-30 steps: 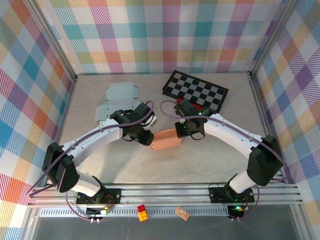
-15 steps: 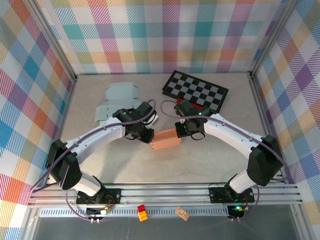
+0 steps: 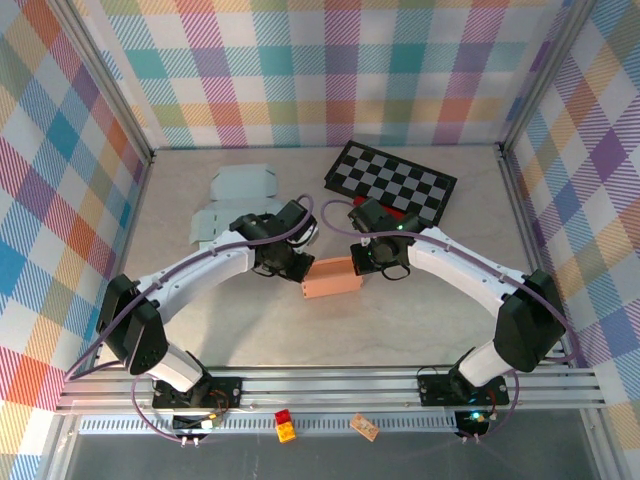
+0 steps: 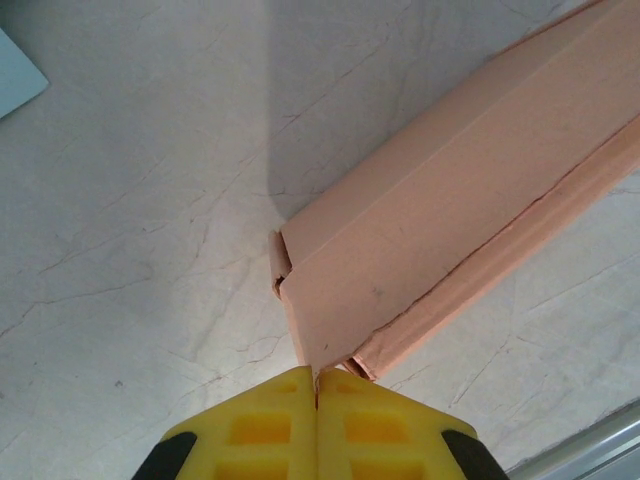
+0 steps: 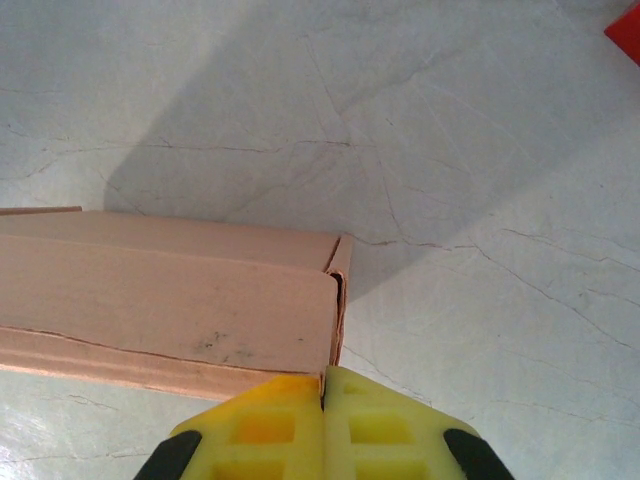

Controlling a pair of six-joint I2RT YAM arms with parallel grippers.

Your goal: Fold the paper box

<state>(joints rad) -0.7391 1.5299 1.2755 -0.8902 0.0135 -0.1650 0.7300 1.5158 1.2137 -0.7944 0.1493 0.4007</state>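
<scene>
The box (image 3: 331, 278), a long salmon-pink paper tray, lies near the middle of the worktop (image 3: 420, 330), its length running left to right and tilted slightly. The two arms meet at it from either side. The left pincer (image 3: 297, 272) is at the box's left end. In the left wrist view its yellow fingers (image 4: 270, 430) are pressed together, with the corner edge of the thin end wall running into the slit between them, so it is pinched shut on the box. The right pincer (image 3: 362, 262) is at the right end. In the right wrist view its fingers (image 5: 380, 430) are likewise closed flat on the upright end wall, and a narrow seam shows where that wall meets the long side.

Around it, a checkerboard (image 3: 392, 180) lies at the far right of the worktop, just behind the right arm, and a red piece (image 3: 402, 213) peeks out at the board's near edge. Two pale blue flat cutouts (image 3: 240, 185) lie at the far left, just beyond the left arm's wrist; one corner shows at the edge of the left wrist view. Bare marbled surface surrounds the box on its near side. On the front rail sit a small red-and-yellow block (image 3: 285, 426) and a brown tag (image 3: 364, 428), well apart from the box.
</scene>
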